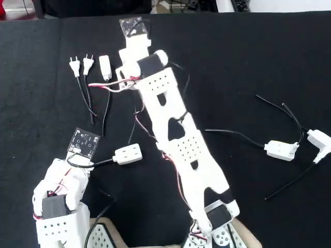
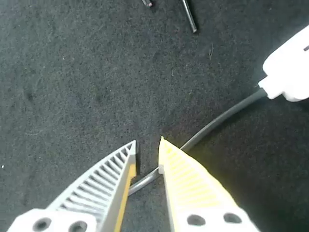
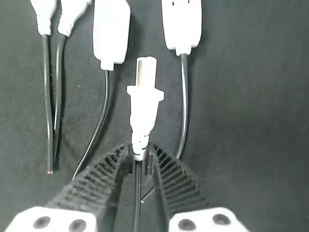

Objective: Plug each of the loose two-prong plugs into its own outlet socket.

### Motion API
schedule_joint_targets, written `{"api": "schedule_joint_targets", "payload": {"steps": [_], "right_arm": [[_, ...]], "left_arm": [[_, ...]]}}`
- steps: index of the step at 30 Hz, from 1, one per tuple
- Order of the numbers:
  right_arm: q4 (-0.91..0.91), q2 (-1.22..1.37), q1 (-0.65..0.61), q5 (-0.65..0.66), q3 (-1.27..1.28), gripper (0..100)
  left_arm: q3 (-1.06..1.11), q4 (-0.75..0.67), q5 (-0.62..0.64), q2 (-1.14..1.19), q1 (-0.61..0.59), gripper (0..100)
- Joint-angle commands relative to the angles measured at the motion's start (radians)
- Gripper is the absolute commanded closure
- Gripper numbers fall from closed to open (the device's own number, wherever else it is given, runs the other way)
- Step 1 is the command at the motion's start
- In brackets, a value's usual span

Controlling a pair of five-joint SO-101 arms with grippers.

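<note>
The right claw [image 3: 140, 151] is clamped on the thin tail of a plug [image 3: 142, 104], which hangs well above the bench [image 1: 232, 62]. The plug's prongs face the gap between the first socket [image 3: 112, 31] and the second socket [image 3: 182, 21]. Two spare plugs [image 3: 43, 12] lie beside the first socket, not yet plugged in.

The left claw [image 2: 147, 145] sits over the cord [image 2: 217, 118] of a third socket [image 2: 289, 67], well apart from the others. It does not grip that cord.

The main risks are probably these:
- **Missing both sockets:** a straight push would send the prongs between the two sockets, so the plug must shift sideways first.
- **Plug swinging:** the grip is just behind the plug's body, so the plug may pivot or slip once the prongs meet a socket face.
- **Socket sliding:** both sockets lie loose with nothing bracing them, and either would likely skid away under pressure.
- **Snagged cords:** the cords run close to the claw and could drag a neighbour out of line.
</note>
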Motion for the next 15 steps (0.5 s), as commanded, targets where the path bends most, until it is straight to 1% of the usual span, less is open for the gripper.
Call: {"api": "schedule_joint_targets", "payload": {"steps": [1,4,9,15], "right_arm": [[0.040,-0.108,0.018,0.075,-0.021,98.7],[0.040,-0.168,0.032,0.121,0.094,98.7],[0.040,-0.397,0.094,0.169,0.446,98.7],[0.035,-0.785,0.135,0.354,0.957,98.7]], "left_arm": [[-0.004,-0.008,-0.011,-0.005,0.007,91],[-0.004,-0.008,-0.011,-0.005,0.007,91],[-0.002,-0.008,-0.011,-0.005,0.008,91],[0.001,-0.008,-0.011,-0.006,0.008,91]]}}
